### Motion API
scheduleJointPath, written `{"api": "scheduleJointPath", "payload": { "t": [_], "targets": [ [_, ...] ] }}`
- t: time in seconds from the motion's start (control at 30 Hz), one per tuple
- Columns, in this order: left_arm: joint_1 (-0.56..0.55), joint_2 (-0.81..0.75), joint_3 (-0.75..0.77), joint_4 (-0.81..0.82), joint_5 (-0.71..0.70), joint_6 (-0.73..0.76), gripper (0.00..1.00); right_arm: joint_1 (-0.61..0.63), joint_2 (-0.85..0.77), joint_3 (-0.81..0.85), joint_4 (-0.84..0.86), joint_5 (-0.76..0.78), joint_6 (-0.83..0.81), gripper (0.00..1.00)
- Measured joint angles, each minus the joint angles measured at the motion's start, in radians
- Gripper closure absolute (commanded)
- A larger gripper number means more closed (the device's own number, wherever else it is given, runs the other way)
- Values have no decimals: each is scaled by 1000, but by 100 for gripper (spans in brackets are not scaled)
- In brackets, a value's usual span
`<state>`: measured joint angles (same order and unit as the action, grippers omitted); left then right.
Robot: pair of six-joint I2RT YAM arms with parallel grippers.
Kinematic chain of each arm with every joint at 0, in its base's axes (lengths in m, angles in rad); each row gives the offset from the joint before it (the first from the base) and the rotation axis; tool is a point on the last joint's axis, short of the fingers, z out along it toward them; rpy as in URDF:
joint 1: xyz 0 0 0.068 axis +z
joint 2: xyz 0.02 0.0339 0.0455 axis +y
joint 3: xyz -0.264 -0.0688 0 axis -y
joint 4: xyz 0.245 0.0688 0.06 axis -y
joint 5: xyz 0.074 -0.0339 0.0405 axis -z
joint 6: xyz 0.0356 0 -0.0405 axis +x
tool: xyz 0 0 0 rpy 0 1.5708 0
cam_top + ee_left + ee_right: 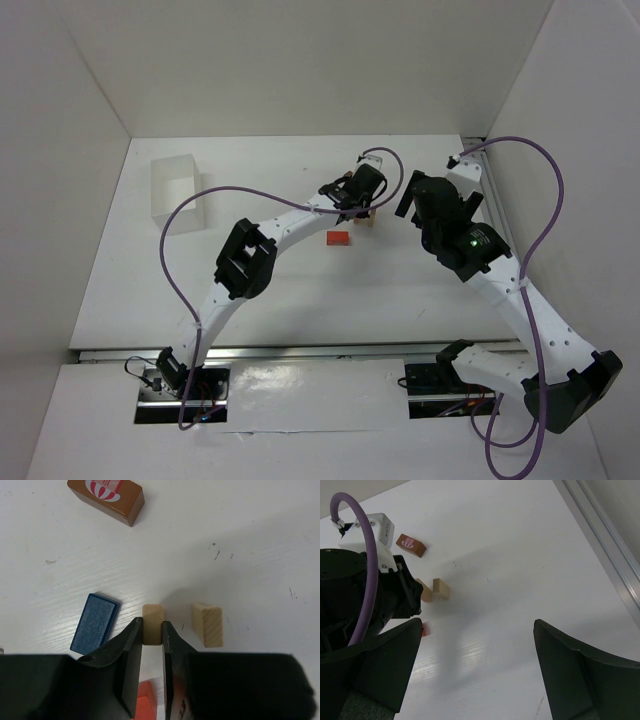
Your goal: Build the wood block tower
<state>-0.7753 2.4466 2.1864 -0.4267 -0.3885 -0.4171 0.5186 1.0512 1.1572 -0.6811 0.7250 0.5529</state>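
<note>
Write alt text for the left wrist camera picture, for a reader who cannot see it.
The left end effector grips a small pale wood block standing on a white table. A second pale block stands beside it, not touching; a blue block lies flat on the other side. A brown block lies farther off, and an orange-red block shows between the fingers.

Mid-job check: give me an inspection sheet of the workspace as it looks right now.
Surface: white table, few small dark specks.
Job's things: pale wooden block in left gripper; second pale wooden block beside it, apart; blue flat block, brown picture block, orange-red block loose.
Clutter: translucent white plastic tub, far left.
Grippers: left gripper shut on the block; right gripper open, empty.
Cables: purple cables loop clear of blocks.
Surroundings: white walls; metal rails along table edges; black equipment at arm bases.
</note>
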Motion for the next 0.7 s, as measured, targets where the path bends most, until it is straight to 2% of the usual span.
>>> {"api": "scheduleJointPath", "payload": {
  "t": [0.03,0.13,0.17,0.27,0.43,0.63,0.7],
  "targets": [
    [0,0,0,0,0,0,78,0,0,0,0,0,0,1],
    [1,0,0,0,2,0,71,0,0,0,0,-5,0,1],
    [2,0,0,0,3,0,59,0,0,0,0,-5,0,1],
    [2,0,0,0,6,1,42,0,0,0,0,-7,0,1],
    [2,0,0,0,9,-1,35,0,0,0,0,-7,0,1],
    [2,0,0,0,10,0,35,0,0,0,0,-8,0,1],
    [2,0,0,0,9,0,31,0,0,0,0,-9,0,1]
  ]
}}
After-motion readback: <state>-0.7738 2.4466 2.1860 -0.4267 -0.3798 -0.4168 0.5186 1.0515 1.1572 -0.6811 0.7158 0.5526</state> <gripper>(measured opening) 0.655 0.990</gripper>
